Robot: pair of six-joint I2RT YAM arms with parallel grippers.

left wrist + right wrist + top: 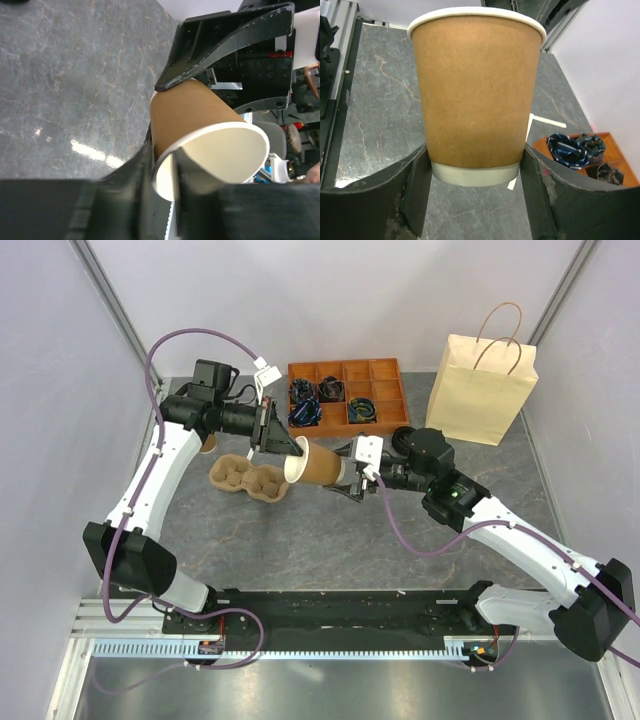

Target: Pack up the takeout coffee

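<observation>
A brown paper cup (320,466) with a cream inside and no lid hangs on its side above the table, between both grippers. My right gripper (346,472) is shut on its base; in the right wrist view the cup (477,90) sits between both fingers (415,190). My left gripper (290,458) meets the open mouth. In the left wrist view one finger (200,185) is inside the cup (195,110) and the other outside, closed on the rim wall. Black lids lie behind my right gripper.
A tan pulp cup carrier (248,480) lies under the cup's mouth. Standing upright at the back right is a paper bag (480,388). An orange compartment tray (345,390) with dark items sits at the back. A small brown object (208,443) peeks from behind the left arm.
</observation>
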